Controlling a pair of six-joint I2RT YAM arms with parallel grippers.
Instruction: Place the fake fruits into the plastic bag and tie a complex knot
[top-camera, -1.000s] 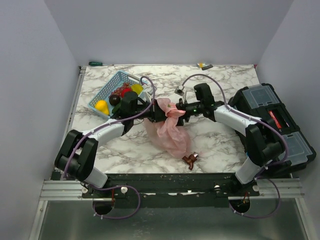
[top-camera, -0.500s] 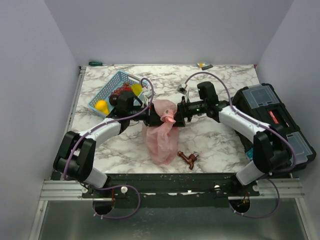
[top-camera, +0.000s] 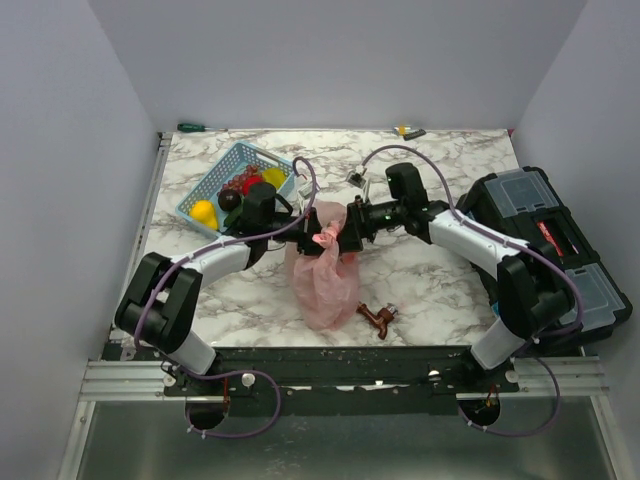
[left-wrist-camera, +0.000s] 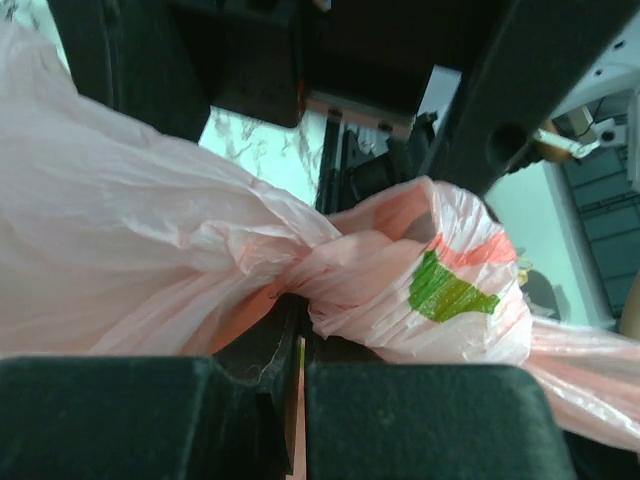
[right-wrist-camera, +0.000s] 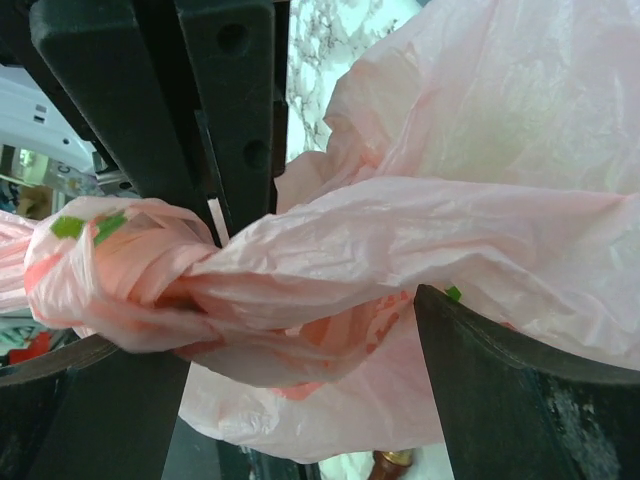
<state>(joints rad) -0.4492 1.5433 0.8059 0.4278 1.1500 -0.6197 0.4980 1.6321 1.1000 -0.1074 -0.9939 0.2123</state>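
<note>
Table (top-camera: 440, 290): marble, with a black toolbox (top-camera: 545, 235) at its 3 o'clock edge.
Bag (top-camera: 322, 280): pink, at table centre, its body trailing toward 6 o'clock. What it contains cannot be told.
Basket (top-camera: 210, 178): at 10 o'clock from the bag, well apart, with fruits (top-camera: 204, 213) lying inside, not yet bagged.
Left claw (top-camera: 305, 232): clenched on the bag's twisted neck, plastic pinched in the slit between its fingers.
Right claw (top-camera: 350, 226): released, fingers spread, the twisted strand lying across the gap.
Knot (top-camera: 325, 238): at the bag's 12 o'clock end, between both claws and touching each. Its long axis runs 9 to 3 o'clock.
Judgement: the left arm has the only hold, so tightening needs the right claw to close at the knot's 3 o'clock side and pull outward.
</note>
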